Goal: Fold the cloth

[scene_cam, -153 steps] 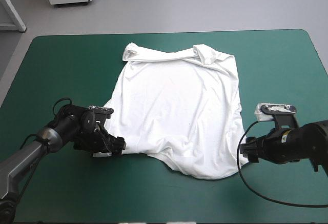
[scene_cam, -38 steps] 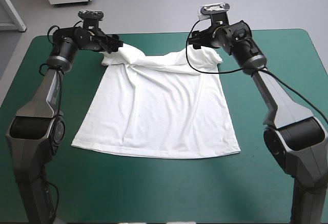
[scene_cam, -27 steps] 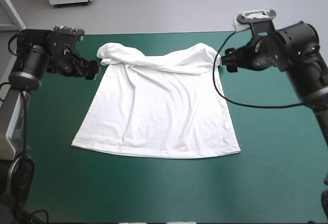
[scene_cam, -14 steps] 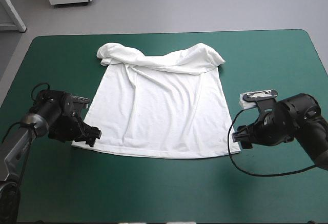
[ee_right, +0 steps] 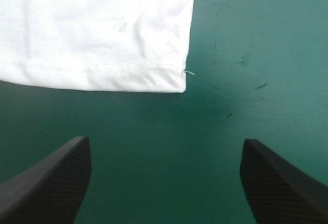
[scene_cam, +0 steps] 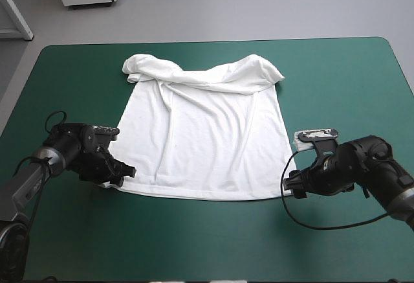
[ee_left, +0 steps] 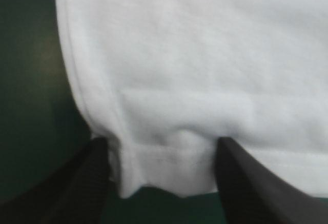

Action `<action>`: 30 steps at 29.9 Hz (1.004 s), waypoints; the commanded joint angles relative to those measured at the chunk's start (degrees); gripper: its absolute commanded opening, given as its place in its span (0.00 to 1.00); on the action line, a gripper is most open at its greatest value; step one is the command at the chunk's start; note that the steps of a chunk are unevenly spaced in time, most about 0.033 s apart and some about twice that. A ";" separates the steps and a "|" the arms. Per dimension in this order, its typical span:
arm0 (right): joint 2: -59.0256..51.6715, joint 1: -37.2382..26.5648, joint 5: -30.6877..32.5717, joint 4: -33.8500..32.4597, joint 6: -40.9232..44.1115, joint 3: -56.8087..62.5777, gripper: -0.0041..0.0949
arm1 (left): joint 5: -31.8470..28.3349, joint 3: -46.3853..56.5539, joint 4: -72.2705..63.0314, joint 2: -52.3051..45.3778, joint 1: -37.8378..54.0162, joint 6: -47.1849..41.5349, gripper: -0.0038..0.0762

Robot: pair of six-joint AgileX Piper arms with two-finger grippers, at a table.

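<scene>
The white T-shirt lies spread flat on the teal-green cover, hem toward the table's front edge. Its collar end and sleeves are bunched in a fold at the far side. My left gripper is low at the hem's left corner. In the left wrist view the gripper is open, with the T-shirt's corner lying between the black fingers. My right gripper sits just outside the hem's right corner. In the right wrist view the gripper is wide open, with the T-shirt's corner a short way ahead of it, untouched.
The teal-green cover shows on all sides of the T-shirt, with a broad strip between the hem and the table's front edge. Small dark scuffs mark the cover ahead of the right gripper.
Earlier both arms were at the shirt's far end, then swung down to the hem. Just before now, each gripper moved inward to its hem corner, the left one reaching around it.
</scene>
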 commanded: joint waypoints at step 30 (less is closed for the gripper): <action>15.31 -0.32 -17.09 7.26 -2.84 -2.87 0.02 | -6.55 -3.76 -4.95 -2.23 -0.35 2.23 0.04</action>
